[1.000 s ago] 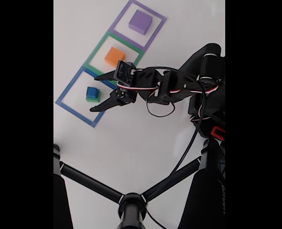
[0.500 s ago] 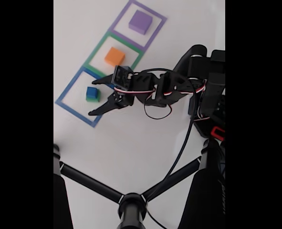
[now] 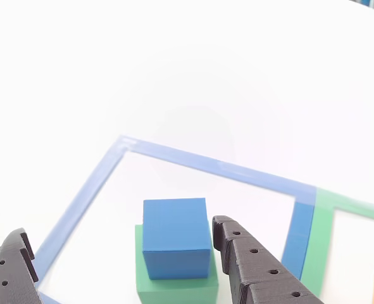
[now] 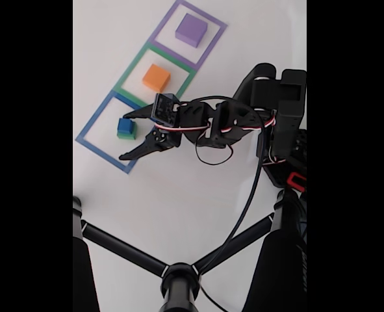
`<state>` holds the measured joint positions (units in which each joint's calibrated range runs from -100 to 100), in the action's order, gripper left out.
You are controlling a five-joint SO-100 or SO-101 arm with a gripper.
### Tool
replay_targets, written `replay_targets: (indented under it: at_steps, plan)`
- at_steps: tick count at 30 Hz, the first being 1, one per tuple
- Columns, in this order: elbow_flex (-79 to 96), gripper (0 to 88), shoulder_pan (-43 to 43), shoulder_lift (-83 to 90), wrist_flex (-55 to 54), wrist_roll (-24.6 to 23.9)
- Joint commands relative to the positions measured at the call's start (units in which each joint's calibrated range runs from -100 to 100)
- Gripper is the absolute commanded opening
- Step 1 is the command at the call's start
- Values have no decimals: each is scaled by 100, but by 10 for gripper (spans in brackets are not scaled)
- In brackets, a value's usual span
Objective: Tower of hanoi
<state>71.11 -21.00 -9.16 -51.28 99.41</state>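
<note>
The gripper (image 3: pixel 120 253) stands open, its two dark, hole-dotted fingers (image 3: pixel 256 269) spread wide with the blue block between them; in the other view one finger rises at the lower left corner and the other just right of the blue block (image 3: pixel 176 235). That block is a small matte cube (its top face lighter than its front) sitting on the green block (image 3: pixel 174 288), which is broader and shows as a ledge around the blue one's base. The pair lies between the two fingers, touching neither as far as can be seen.

In the fixed view the gripper (image 4: pixel 128 134) points left, its jaws parted on either side of the stacked blue block (image 4: pixel 125 125) and green block (image 4: pixel 126 134), close to them. The stack rests inside the blue taped square (image 4: pixel 88 130). Further up, the orange block (image 4: pixel 156 77) sits alone in the green taped square (image 4: pixel 132 67), and the purple block (image 4: pixel 192 30), the largest, lies in the purple taped square (image 4: pixel 212 43). All rest on a white table (image 4: pixel 179 201). The black arm (image 4: pixel 234 120) reaches in from the right, with looping cables.
</note>
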Motion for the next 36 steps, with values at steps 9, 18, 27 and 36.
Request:
replay_targets:
  at_steps: [9, 18, 27, 36]
  plan:
    - [-238, 206, -96, -81, -151, 59]
    - [-256, 113, -115, -130, -200, 59]
    - [-265, 27, -105, -138, -216, 59]
    - [-229, 12, -67, -65, -216, 59]
